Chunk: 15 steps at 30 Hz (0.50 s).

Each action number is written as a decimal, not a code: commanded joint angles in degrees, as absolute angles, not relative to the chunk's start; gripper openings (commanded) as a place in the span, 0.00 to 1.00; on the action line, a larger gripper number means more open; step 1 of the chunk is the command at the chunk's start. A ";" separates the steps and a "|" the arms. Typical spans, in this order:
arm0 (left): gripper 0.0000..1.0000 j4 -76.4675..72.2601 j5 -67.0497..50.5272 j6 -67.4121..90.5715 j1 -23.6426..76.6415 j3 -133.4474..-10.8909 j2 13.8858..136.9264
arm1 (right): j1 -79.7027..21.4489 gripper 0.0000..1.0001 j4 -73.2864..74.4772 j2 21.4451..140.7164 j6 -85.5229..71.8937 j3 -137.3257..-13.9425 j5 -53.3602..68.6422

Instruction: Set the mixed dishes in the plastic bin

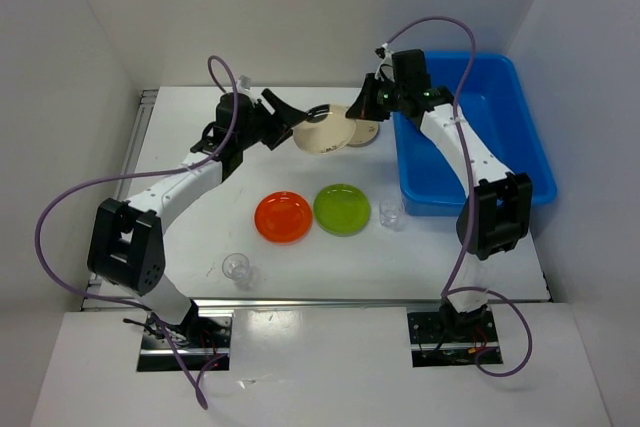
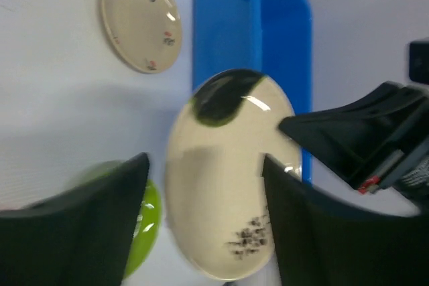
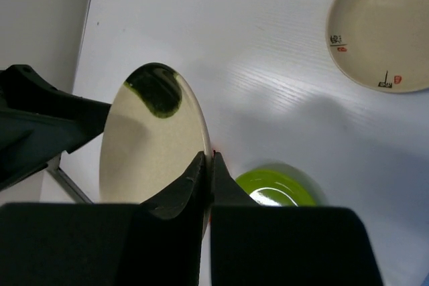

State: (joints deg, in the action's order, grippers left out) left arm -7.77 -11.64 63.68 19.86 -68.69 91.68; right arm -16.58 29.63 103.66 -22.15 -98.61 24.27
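Observation:
A beige plate [image 1: 323, 131] with a dark green mark is held tilted in the air, left of the blue plastic bin [image 1: 500, 97]. My right gripper [image 1: 362, 113] is shut on its rim, seen closely in the right wrist view [image 3: 209, 159] on the plate [image 3: 151, 145]. My left gripper [image 1: 288, 113] is open just left of it, its fingers spread on either side of the plate [image 2: 228, 165] without pinching. A second beige plate [image 1: 365, 136] lies flat by the bin. The orange plate [image 1: 283, 216], lime plate [image 1: 342, 209] and two clear cups [image 1: 391, 213] [image 1: 238, 268] sit nearer. No black plates show.
The bin [image 2: 251, 25] stands at the right side of the table, its wall close to the held plate. White walls enclose the table at the back and sides. The right arm reaches across the bin's left rim.

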 commanded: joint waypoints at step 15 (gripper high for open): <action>0.99 -11.25 -5.36 59.85 19.34 -67.25 88.86 | -1.69 0.01 40.08 107.84 -21.80 -118.21 2.20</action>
State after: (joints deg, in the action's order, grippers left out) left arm -10.15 -7.07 62.13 20.14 -69.28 92.84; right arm -9.32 38.15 106.54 -21.56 -114.34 9.32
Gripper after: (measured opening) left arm 0.993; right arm 0.027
